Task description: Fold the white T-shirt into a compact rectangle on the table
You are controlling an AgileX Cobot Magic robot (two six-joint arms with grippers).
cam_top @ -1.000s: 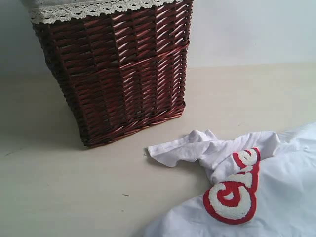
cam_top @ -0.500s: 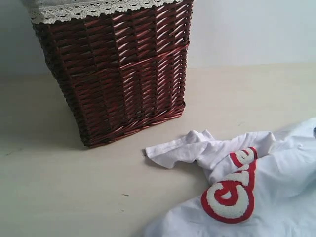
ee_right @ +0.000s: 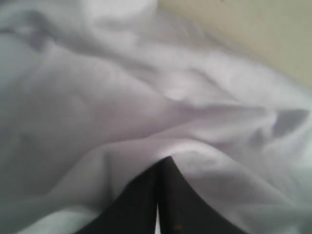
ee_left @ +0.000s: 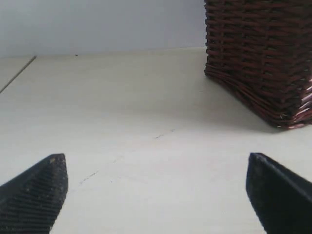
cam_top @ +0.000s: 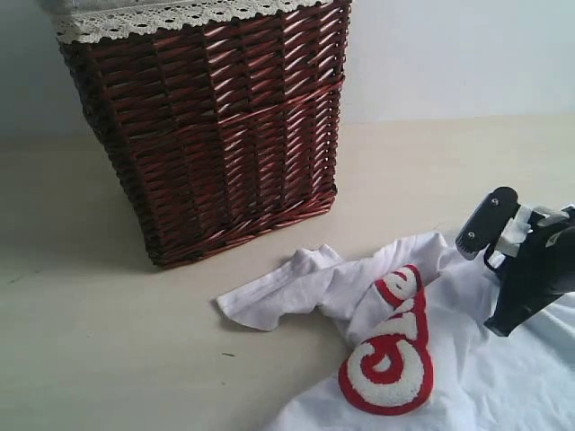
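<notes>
On your broad cream-beige table [cam_top: 108,359], near the dark red-brown wicker basket [cam_top: 225,135], the crumpled white T-shirt [cam_top: 485,377] with its red lettered band lies bunched toward the right. Your right gripper [ee_right: 158,170], pressed together on a fold of it, could drag the heap instead of spreading it. Your left gripper [ee_left: 155,158] hangs spread over bare table, well apart from the shirt.

A dark red-brown wicker basket [cam_top: 225,135], its rim edged with white lace trim [cam_top: 171,16], stands on the broad cream-beige table [cam_top: 90,341]. Behind the basket rises a plain, pale bluish-white wall [cam_top: 449,54]. The light is soft and even, and a faint shadow [cam_top: 63,224] lies at the basket's foot.
</notes>
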